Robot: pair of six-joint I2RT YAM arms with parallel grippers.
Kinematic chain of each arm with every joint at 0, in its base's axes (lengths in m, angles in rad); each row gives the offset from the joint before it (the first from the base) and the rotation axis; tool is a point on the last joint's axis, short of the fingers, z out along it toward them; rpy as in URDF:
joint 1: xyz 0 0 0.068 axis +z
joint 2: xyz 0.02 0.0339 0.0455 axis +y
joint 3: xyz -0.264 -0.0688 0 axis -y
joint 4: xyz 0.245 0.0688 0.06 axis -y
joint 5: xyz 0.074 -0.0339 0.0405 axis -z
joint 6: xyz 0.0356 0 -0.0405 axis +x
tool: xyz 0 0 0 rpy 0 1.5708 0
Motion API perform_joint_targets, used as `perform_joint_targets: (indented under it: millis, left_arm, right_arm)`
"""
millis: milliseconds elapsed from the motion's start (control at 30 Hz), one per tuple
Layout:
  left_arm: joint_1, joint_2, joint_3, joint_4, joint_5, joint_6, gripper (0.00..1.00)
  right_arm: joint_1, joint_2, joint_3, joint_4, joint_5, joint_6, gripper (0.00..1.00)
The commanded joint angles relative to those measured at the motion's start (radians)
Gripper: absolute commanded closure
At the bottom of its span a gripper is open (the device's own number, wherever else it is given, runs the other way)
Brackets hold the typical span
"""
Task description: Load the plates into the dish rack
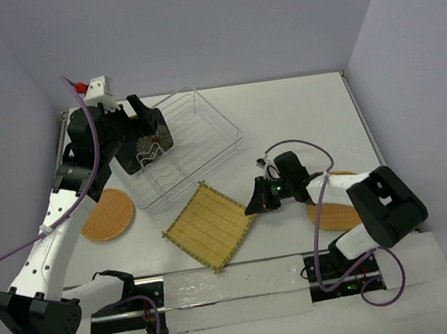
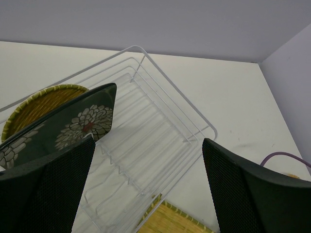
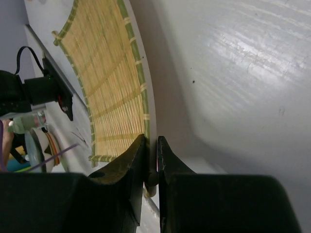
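Observation:
The wire dish rack (image 1: 219, 123) stands at the back left. The black white-flowered plate (image 1: 141, 153) stands on edge in its left end. My left gripper (image 1: 149, 127) hovers over it, open and empty. In the left wrist view the flowered plate (image 2: 77, 125) leans beside my left finger above the rack (image 2: 181, 91), with an orange woven plate (image 2: 41, 103) behind it. The yellow bamboo plate (image 1: 210, 225) lies in front of the rack. My right gripper (image 1: 255, 205) is shut on its right edge, as the right wrist view shows (image 3: 150, 144).
A round orange woven plate (image 1: 108, 214) lies on the table left of the rack. Another orange plate (image 1: 338, 213) lies at the right, partly under my right arm. A purple cable (image 1: 299, 145) loops over that arm. Walls close the back and both sides.

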Motion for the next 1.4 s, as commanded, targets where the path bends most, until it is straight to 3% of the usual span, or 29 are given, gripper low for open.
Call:
perform_joint_targets:
  millis: [0,200,467,600,767,1000,1367]
  left_arm:
    - [-0.004,0.004,0.036,0.031,0.129,0.038,0.01]
    - [-0.008,0.031,0.029,0.038,0.273,0.080,0.01]
    - [-0.051,0.042,-0.101,0.158,0.529,0.075,0.01]
    - [-0.071,0.042,-0.142,0.159,0.550,0.091,0.01]
    - [-0.084,-0.007,-0.323,0.247,0.637,0.069,0.01]
    - [-0.123,-0.067,-0.471,0.356,0.720,0.017,0.01]
    - [-0.178,0.006,-0.492,0.368,0.698,0.009,0.01]
  right_arm:
    - [0.006,-0.133,0.036,-0.197,0.060,-0.103,1.00]
    - [0.003,-0.382,0.082,-0.404,0.138,-0.117,1.00]
    - [-0.028,-0.535,0.177,-0.630,0.158,-0.145,1.00]
    - [-0.040,-0.584,0.192,-0.633,0.117,-0.125,1.00]
    - [-0.095,-0.678,0.217,-0.631,0.058,-0.096,1.00]
    - [-0.224,-0.734,0.238,-0.631,-0.124,-0.070,1.00]
    - [-0.262,-0.748,0.285,-0.628,-0.287,-0.096,1.00]
